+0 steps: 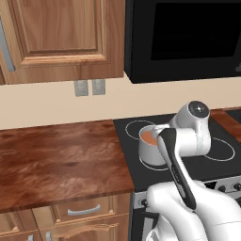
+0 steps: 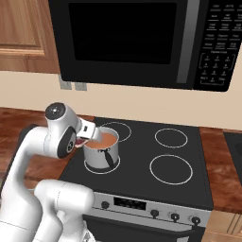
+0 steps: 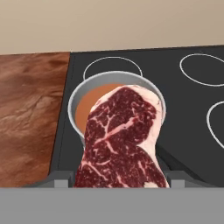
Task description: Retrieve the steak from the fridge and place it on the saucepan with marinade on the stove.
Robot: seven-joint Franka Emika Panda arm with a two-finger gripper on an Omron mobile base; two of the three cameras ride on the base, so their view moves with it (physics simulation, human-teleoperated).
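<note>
Carry step is at its end; placement into the pan is in hand. The steak point(image 3: 121, 140) hangs pinched in the gripper point(image 3: 120, 183), with the grey finger tips showing on either side of the meat at the bottom of the hand view. In that view the steak's far edge overlaps the rim of the saucepan point(image 3: 78, 98) and covers much of the marinade point(image 3: 89, 105), which shows as an orange-brown crescent on the left. The saucepan stands on the front-left ring of the stove point(image 2: 142, 165), close to the wooden counter point(image 1: 56, 155). In the right base view the hand point(image 2: 90, 131) reaches in from the left, right at the pan's rim; its tip meets the marinade point(image 2: 105, 140) surface there, though whether the steak touches the liquid cannot be told. Judgement: steak is not yet released. Next move calls for a small advance to centre the slab over the pan opening, then opening the fingers so it drops flat. Risk: released off-centre, the slab could catch on the rim and hang over the near side.
</note>
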